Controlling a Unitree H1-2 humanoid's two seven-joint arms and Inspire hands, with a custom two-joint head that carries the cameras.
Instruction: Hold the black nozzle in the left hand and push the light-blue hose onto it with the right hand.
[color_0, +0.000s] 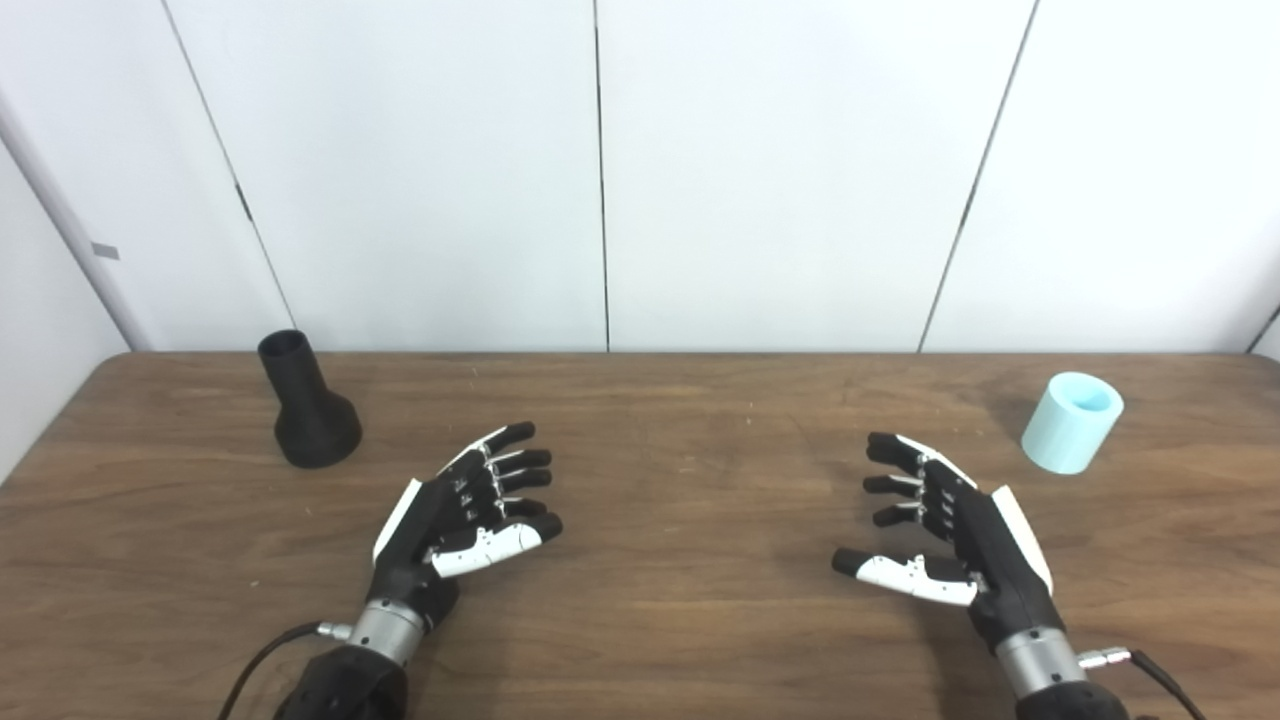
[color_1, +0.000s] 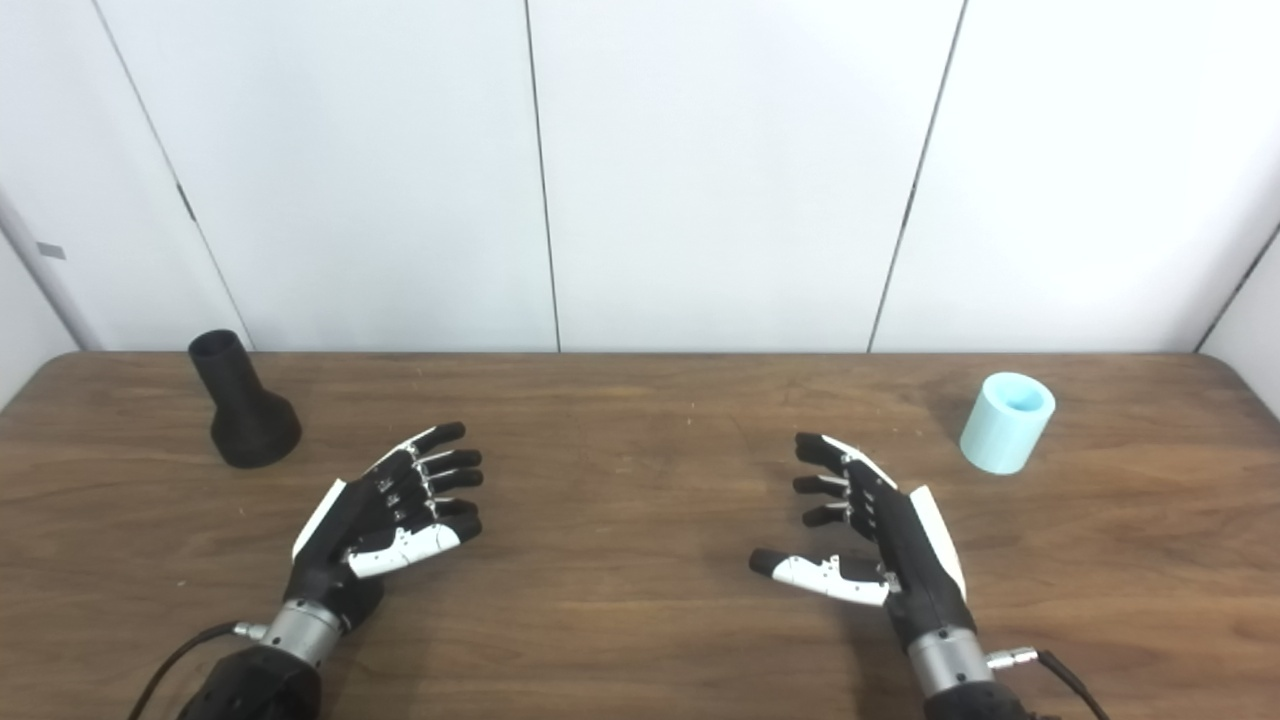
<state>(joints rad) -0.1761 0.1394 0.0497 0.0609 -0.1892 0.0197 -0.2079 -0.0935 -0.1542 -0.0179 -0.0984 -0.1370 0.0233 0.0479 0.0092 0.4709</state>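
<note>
In the left eye view, your left hand (color_0: 465, 515) and right hand (color_0: 940, 525) hovered spread and empty over the table (color_0: 680, 640), the black nozzle (color_0: 308, 405) standing upright far left. In the right eye view, the light-blue hose (color_1: 1007, 422), a short stub, stood far right. Both looked rigid, light and smooth; you'd best grasp the nozzle's flared base and the hose around its wall.

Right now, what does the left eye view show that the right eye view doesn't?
The left eye view: a wider strip of side wall beyond the table's left end. Fuller in the right: the table's rounded far right corner. Both: nozzle upright at far left, hose at far right, left hand and right hand open, holding nothing.
</note>
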